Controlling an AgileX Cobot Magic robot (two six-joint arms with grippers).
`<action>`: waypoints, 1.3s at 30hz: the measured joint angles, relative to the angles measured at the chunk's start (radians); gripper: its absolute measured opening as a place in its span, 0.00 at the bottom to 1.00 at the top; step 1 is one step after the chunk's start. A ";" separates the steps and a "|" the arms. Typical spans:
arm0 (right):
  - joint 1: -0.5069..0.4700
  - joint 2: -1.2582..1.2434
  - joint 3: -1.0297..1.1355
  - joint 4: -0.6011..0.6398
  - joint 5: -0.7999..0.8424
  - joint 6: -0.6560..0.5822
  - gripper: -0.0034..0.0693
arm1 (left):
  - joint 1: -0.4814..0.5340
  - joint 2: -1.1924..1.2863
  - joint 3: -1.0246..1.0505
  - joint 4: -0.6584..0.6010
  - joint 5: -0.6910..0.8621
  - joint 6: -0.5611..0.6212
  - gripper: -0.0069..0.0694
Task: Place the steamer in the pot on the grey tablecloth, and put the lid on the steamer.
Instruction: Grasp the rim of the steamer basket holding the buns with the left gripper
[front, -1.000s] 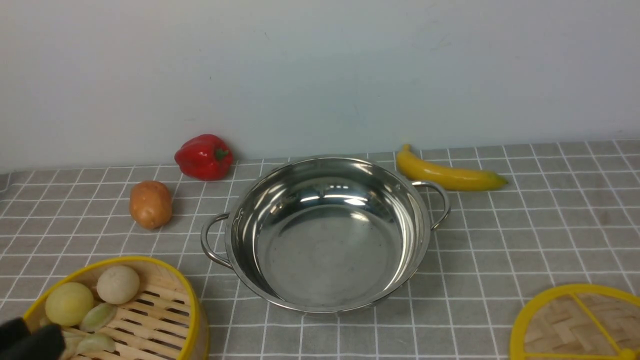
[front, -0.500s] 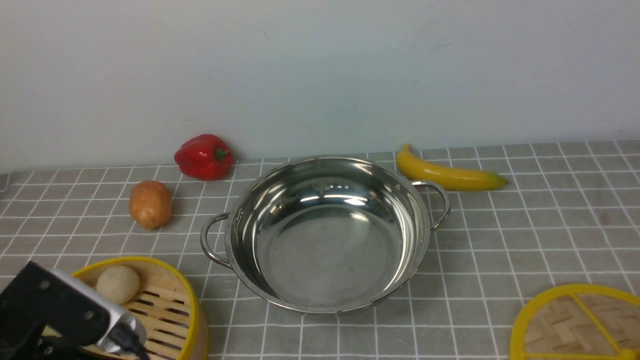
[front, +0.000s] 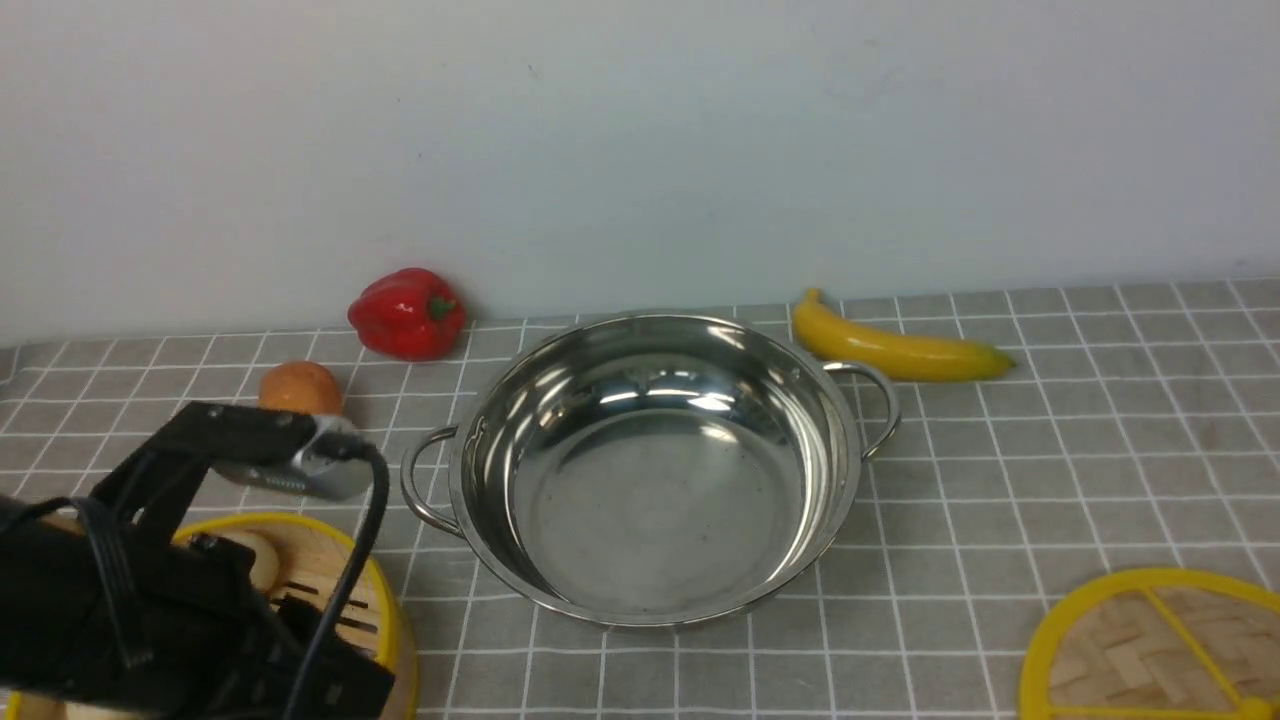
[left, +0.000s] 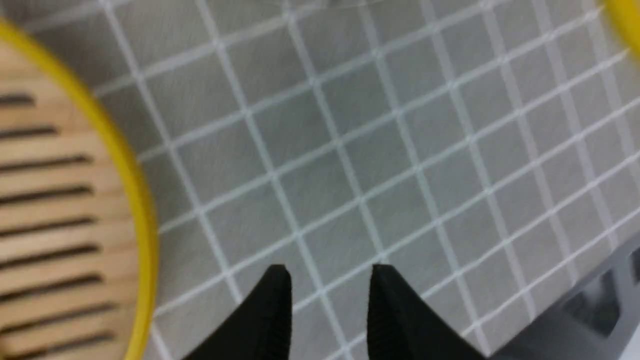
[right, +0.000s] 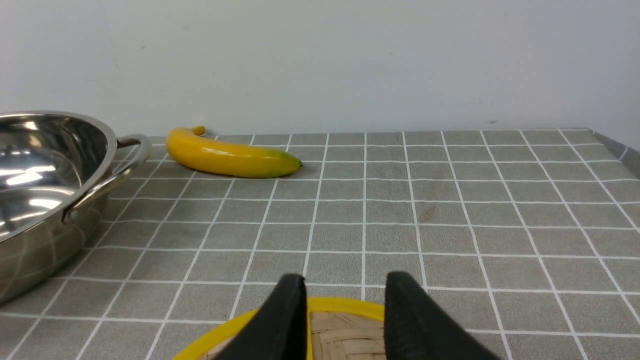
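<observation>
on the grey tablecloth (front: 1000, 450), one pot (front: 650, 480), one steamer (front: 310, 553), one lid (front: 1150, 650), left tool (left: 330, 285) apart, right tool (right: 345, 290) apart

The left arm (front: 150, 600) sits at 7 o'clock in the front view, wrist angled downward. The left fingers (left: 270, 320) and the right fingers (right: 285, 320) stand apart, gripping nothing.

No text, label, brand or number can be read in any view. The grey tablecloth (front: 1000, 480) bears only plain white grid lines.
</observation>
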 joint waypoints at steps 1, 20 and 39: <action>0.000 0.000 0.000 0.000 0.000 0.000 0.38 | 0.000 0.001 -0.003 -0.018 -0.015 0.002 0.37; 0.000 0.000 0.000 -0.001 0.000 0.000 0.38 | 0.000 0.009 -0.007 0.240 -0.029 -0.203 0.58; 0.000 0.000 0.000 0.000 0.000 0.000 0.38 | 0.000 0.258 -0.007 0.253 -0.140 -0.274 0.60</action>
